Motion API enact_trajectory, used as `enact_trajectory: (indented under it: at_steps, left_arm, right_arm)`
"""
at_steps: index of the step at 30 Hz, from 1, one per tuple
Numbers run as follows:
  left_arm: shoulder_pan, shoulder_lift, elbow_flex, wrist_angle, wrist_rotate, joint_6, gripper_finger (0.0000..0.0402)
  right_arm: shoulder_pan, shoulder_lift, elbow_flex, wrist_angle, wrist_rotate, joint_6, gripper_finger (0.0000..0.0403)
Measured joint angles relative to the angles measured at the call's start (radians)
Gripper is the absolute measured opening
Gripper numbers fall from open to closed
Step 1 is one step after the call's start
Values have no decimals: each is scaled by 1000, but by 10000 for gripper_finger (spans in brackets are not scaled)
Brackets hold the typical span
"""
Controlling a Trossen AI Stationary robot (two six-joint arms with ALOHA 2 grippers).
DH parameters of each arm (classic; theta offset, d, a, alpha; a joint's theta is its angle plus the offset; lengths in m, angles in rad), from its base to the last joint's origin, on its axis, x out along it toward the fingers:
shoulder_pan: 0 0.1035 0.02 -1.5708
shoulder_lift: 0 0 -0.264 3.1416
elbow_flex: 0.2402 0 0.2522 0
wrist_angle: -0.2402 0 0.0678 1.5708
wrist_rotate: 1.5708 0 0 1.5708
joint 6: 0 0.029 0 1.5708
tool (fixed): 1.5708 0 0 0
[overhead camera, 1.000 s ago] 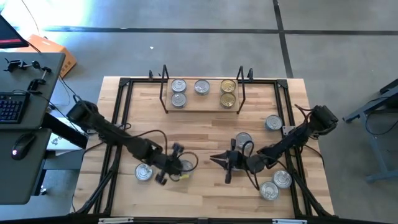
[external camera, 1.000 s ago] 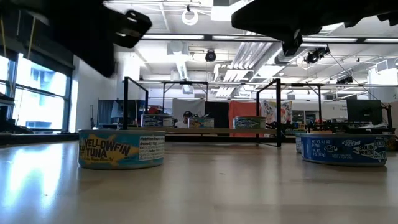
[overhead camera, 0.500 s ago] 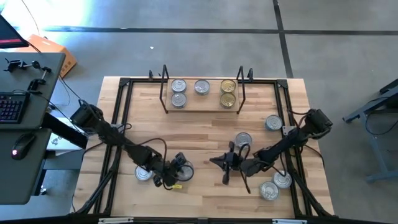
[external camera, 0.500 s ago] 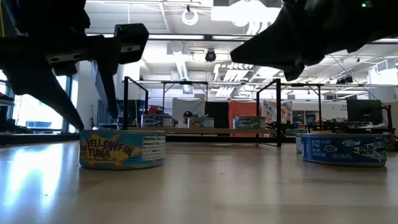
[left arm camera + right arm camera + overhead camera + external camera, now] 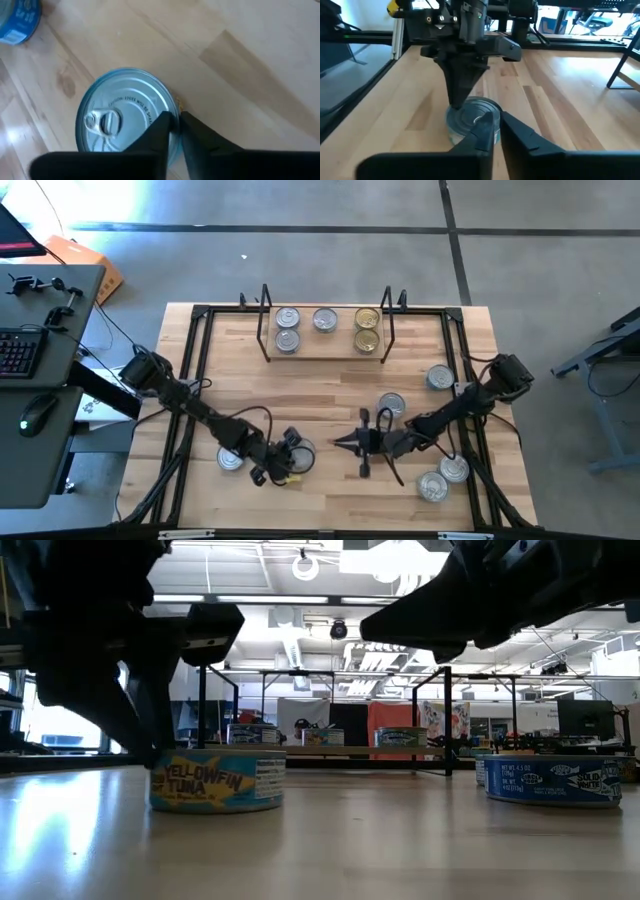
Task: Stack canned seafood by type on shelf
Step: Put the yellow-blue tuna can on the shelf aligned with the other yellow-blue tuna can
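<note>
Left arm stretched from table's left edge toward front centre, wrist bent down; left gripper (image 5: 284, 463) low at yellowfin tuna tin (image 5: 217, 780), fingers (image 5: 165, 130) pressed together, tips at tin's rim, nothing clamped. Second tin (image 5: 231, 458) just left of it. Shelf (image 5: 324, 356) at table's far side carries five tins. Right arm reaches in from right edge, forearm low; right gripper (image 5: 350, 442) points at left gripper, fingers together, empty. Blue tins (image 5: 443, 477) near right front.
</note>
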Motion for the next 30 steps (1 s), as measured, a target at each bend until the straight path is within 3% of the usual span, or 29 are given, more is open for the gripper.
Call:
enact_trajectory:
  at_steps: [10,14,20,26,30]
  left_arm:
    - [47,-5,-3,38,4,-79,1]
    - [82,-24,-10,53,43,-95,0]
    - [141,-133,-155,292,106,-145,0]
    - [200,-208,-316,578,104,-249,0]
    - [220,-211,-361,624,105,-272,0]
  right_arm:
    - [-43,0,0,-8,-83,-106,180]
    - [-44,0,3,-19,-84,-199,223]
    - [-43,13,120,-249,-77,-293,244]
    - [-57,111,275,-418,-63,-449,246]
    - [-75,188,371,-493,56,-496,246]
